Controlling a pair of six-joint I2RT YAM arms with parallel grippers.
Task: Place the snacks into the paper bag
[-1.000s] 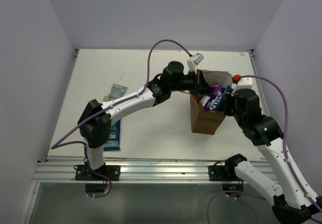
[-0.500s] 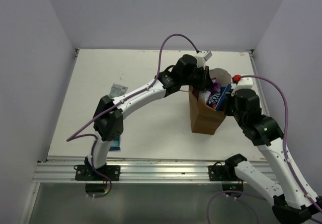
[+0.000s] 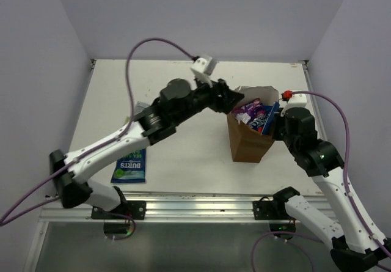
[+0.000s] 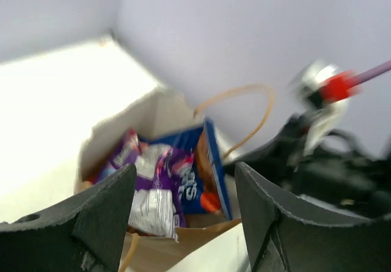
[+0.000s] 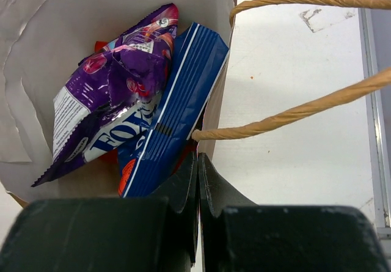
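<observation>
Kraft paper bag [image 3: 247,143] upright right of centre, pale creased inside, holding crinkled glossy purple packet [image 5: 110,95] and flat blue packet [image 5: 177,101]. Right gripper [image 5: 197,162] pinched together on its rim. Left gripper [image 4: 183,174] now spread apart, drawn back leftward from bag mouth.

Seen from above, the paper bag [image 3: 249,143] has a crowded mouth: a purple packet [image 3: 251,109] and a blue packet [image 3: 269,118] fill it from the centre to 3 o'clock. Bare inner wall shows only toward 12. The right gripper [image 5: 197,162] pinches the rim at 3 o'clock. The left gripper [image 3: 231,99], jaws spread, hangs at 10 o'clock, seemingly clear of the rim.
</observation>
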